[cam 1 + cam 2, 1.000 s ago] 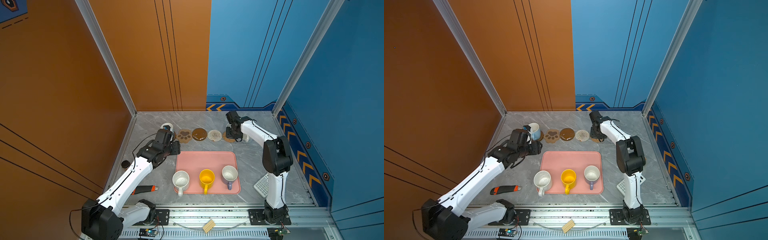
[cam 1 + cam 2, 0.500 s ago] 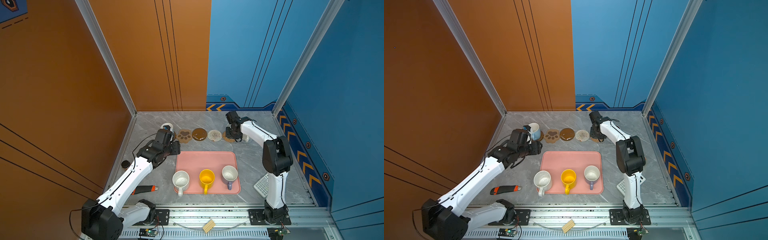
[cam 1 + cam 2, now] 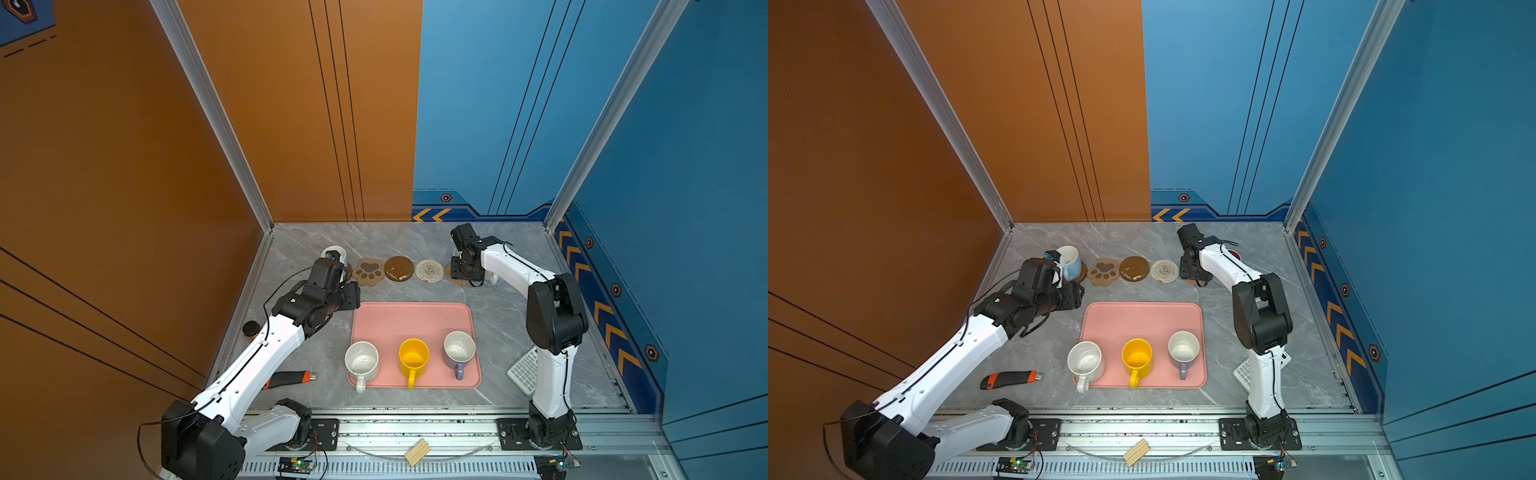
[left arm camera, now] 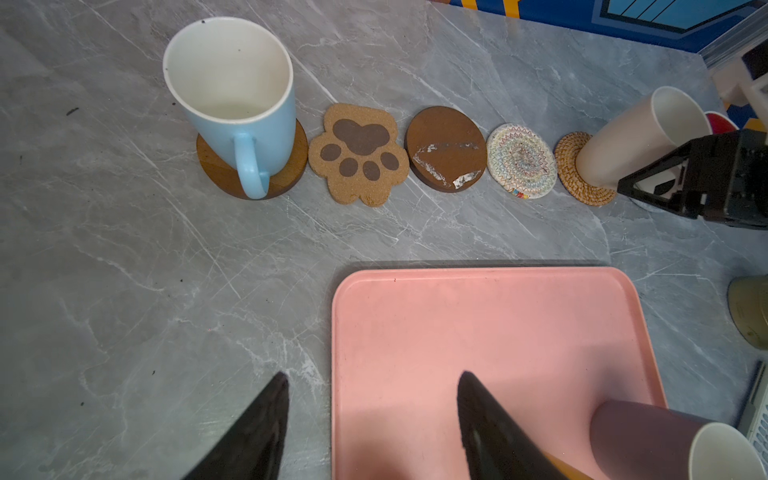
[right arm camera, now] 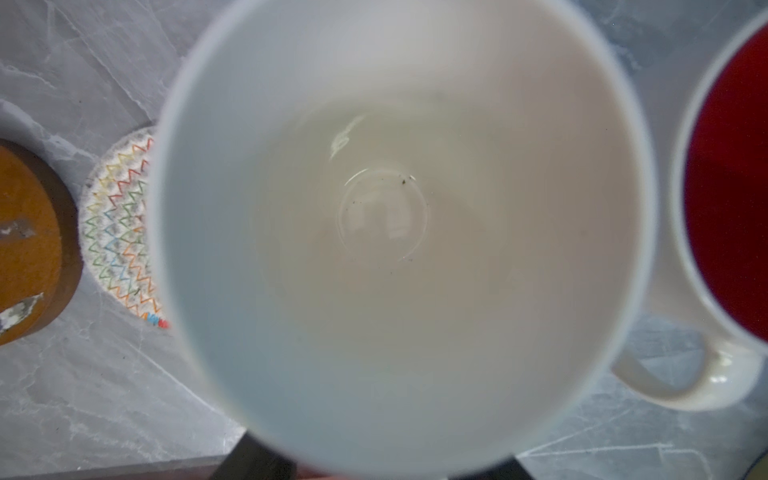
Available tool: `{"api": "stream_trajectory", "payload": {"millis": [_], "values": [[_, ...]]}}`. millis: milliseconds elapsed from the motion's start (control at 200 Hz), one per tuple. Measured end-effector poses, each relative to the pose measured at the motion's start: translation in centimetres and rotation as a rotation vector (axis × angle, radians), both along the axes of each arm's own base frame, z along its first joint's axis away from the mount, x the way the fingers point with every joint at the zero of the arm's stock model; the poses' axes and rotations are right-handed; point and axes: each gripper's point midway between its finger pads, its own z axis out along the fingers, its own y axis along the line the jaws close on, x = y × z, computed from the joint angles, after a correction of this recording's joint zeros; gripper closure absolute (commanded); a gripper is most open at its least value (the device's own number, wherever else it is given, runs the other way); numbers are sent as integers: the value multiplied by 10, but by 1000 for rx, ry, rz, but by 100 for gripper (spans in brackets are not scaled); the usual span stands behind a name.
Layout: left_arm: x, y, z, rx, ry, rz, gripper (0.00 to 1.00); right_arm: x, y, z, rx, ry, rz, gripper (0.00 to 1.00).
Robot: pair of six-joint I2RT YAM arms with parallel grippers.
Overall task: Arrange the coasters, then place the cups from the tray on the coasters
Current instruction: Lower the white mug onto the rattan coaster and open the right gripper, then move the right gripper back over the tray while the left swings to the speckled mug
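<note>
hardly anything is shifting since the earlier frames: both arms are sitting where they were. right gripper (image 3: 464, 272) is staying low at the plain white cup (image 4: 631, 137), which is sitting on the rattan coaster (image 4: 575, 174). i cannot tell if it is clamped on the cup or letting go. left gripper (image 4: 374, 374) is hanging apart and empty over the tray (image 3: 411, 320) edge. light blue cup (image 4: 249, 120) is sitting on a wooden disc coaster (image 4: 216, 166). red-interior cup (image 5: 731, 187) is standing just beside the white one. paw coaster (image 4: 359, 153), brown disc coaster (image 4: 446, 147) and cream woven coaster (image 4: 521, 160) are lying bare. speckled white cup (image 3: 362, 360), yellow cup (image 3: 413, 357) and lavender cup (image 3: 459, 349) are waiting on the tray, so i'm judging three placements left.
</note>
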Motion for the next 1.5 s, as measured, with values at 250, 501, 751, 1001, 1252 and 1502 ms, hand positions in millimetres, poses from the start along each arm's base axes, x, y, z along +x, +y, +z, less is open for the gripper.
{"api": "stream_trajectory", "payload": {"millis": [250,501,751,1001,1252,1502], "values": [[-3,1,9,-12,-27,0,34,-20,4,47,27,-88,16,41],[-10,3,4,-12,-21,1,34,-61,6,90,18,-176,49,35],[-15,-1,-2,-10,-7,-15,34,-123,8,114,-9,-211,104,34],[-20,-8,1,-16,-16,-39,34,-181,-1,126,10,-236,111,34],[-40,-17,18,-50,-54,-81,34,-225,1,120,61,-233,125,34],[-84,-24,24,-66,-28,-147,34,-251,-6,99,64,-200,113,34]]}}
